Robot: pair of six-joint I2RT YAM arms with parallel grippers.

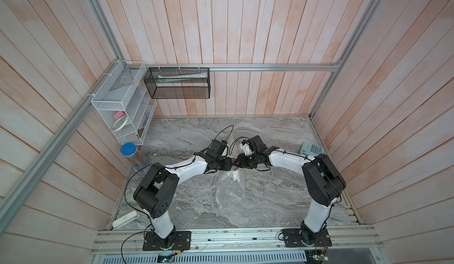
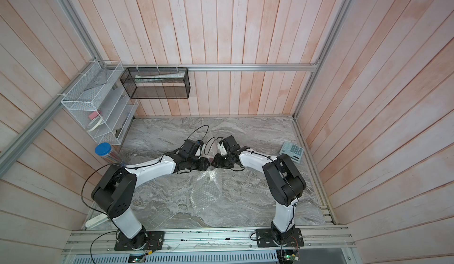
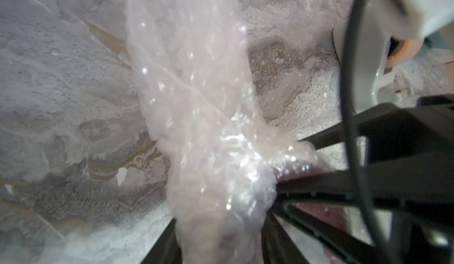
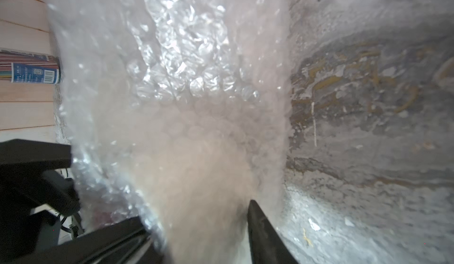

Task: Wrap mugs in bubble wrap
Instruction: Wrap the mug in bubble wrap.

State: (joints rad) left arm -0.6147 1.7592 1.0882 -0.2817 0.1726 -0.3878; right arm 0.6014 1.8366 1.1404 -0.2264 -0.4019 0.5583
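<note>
Both grippers meet above the middle of the marble table [image 1: 270, 196]. My left gripper [image 1: 230, 165] [image 3: 218, 245] is closing on a bunched part of the bubble wrap [image 3: 196, 91], which fills the gap between its black fingers [image 3: 162, 248]. The clear sheet trails from there down onto the table [image 1: 229, 194] [image 2: 205, 191]. My right gripper [image 1: 240, 163] [image 4: 196, 228] is opening around the mug, a pale bundle [image 4: 196, 176] covered by the wrap. Only a glimpse of the mug's red inside [image 1: 236, 161] [image 3: 326, 213] shows; its handle is hidden.
A calculator [image 1: 311, 148] lies at the right wall, and a blue-lidded tube [image 1: 129, 152] stands at the left. A white mesh rack [image 1: 122, 108] and black basket [image 1: 177, 83] hang above. A white bar [image 1: 125, 219] lies front left.
</note>
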